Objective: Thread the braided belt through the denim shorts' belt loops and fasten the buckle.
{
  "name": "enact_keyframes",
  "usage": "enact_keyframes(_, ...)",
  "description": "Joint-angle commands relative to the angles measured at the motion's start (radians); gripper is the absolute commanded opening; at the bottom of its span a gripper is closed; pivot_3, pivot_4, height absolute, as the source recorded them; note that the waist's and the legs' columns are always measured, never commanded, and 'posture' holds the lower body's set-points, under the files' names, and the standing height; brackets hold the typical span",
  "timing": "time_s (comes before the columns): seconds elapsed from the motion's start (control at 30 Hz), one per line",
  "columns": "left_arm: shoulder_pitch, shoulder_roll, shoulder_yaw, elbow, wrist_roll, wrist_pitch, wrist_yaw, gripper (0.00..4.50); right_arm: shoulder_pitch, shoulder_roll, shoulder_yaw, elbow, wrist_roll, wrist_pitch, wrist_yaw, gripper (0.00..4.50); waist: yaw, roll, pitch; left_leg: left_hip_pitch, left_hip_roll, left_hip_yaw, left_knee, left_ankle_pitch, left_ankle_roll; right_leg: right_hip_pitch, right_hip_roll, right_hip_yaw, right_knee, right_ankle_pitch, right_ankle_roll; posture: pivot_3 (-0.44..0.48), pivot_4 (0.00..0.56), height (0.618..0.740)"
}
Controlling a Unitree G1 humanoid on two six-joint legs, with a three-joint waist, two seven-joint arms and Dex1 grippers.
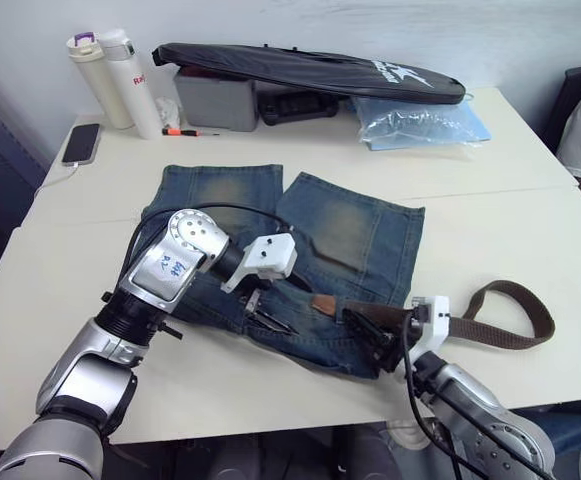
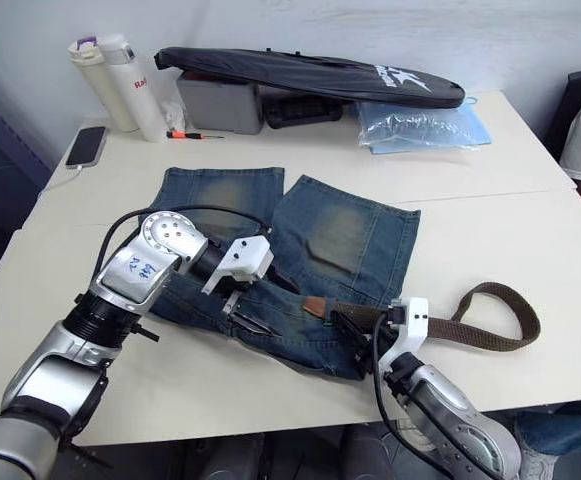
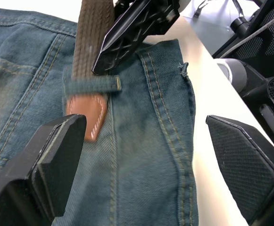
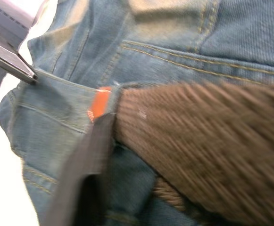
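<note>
Nearby, phone [image 1: 81, 143], bottles [image 1: 115, 82], left jaws apart over denim shorts [image 1: 300, 262], right jaws opening at braided belt [image 1: 500, 325].

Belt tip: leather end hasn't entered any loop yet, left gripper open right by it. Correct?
Not quite. In the left wrist view the belt already runs under a belt loop, and its tan leather tip pokes out past it on the shorts. The rest holds: the left gripper is open right by the tip.

belt tip [image 3: 88, 115] under denim loop [image 3: 92, 85]
</note>
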Motion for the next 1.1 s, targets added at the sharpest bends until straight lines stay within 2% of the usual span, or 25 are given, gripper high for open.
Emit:
enact_keyframes(0.03, -0.016, -0.01, -0.005, -0.008, 0.001, -0.02, -0.016, 4.5, 0.071, 0.014, -0.073, -0.062, 0.041, -0.018, -0.017, 3.87, 0.001, 0.0, 0.0, 0.0, 0.0, 0.0, 0.0, 0.0, 0.0, 0.0, 0.0, 0.0, 0.0, 0.0, 0.0, 0.0, 0.15, 0.74)
enact_keyframes(0.33, -0.023, -0.016, -0.008, 0.025, 0.018, -0.047, -0.03, 4.5, 0.237, 0.116, -0.144, -0.113, 0.152, -0.133, 0.045, 3.87, 0.016, -0.001, -0.001, -0.001, 0.001, -0.004, -0.003, 0.0, 0.0, -0.001, 0.001, -0.005, 0.0, -0.003, -0.003, 0.0, 0.15, 0.74)
enact_keyframes(0.57, -0.035, -0.035, -0.009, 0.039, 0.026, -0.054, -0.035, 4.5, 0.274, 0.198, -0.176, -0.047, 0.222, -0.211, 0.085, 3.87, 0.03, -0.003, -0.002, -0.002, 0.002, -0.005, -0.004, 0.0, 0.001, -0.002, 0.002, -0.007, 0.003, -0.008, -0.005, 0.0, 0.15, 0.74)
enact_keyframes(0.9, -0.033, -0.034, -0.006, 0.047, 0.035, -0.062, -0.037, 4.5, 0.321, 0.233, -0.202, -0.014, 0.288, -0.261, 0.137, 3.87, 0.031, -0.003, -0.002, -0.002, 0.002, -0.005, -0.004, -0.003, 0.005, -0.002, 0.002, -0.007, 0.003, -0.01, -0.008, 0.0, 0.15, 0.74)
enact_keyframes(1.0, -0.031, -0.035, -0.006, 0.045, 0.036, -0.061, -0.034, 4.5, 0.316, 0.227, -0.196, -0.014, 0.295, -0.257, 0.142, 3.07, 0.032, -0.003, -0.002, -0.002, 0.002, -0.005, -0.004, -0.003, 0.005, -0.002, 0.002, -0.007, 0.003, -0.01, -0.008, 0.0, 0.15, 0.74)
enact_keyframes(1.1, -0.031, -0.035, -0.005, 0.044, 0.036, -0.058, -0.033, 4.5, 0.296, 0.215, -0.184, -0.024, 0.293, -0.248, 0.131, 1.8, 0.031, -0.003, -0.002, -0.002, 0.002, -0.005, -0.004, -0.003, 0.005, -0.002, 0.002, -0.007, 0.003, -0.01, -0.008, 0.0, 0.15, 0.74)
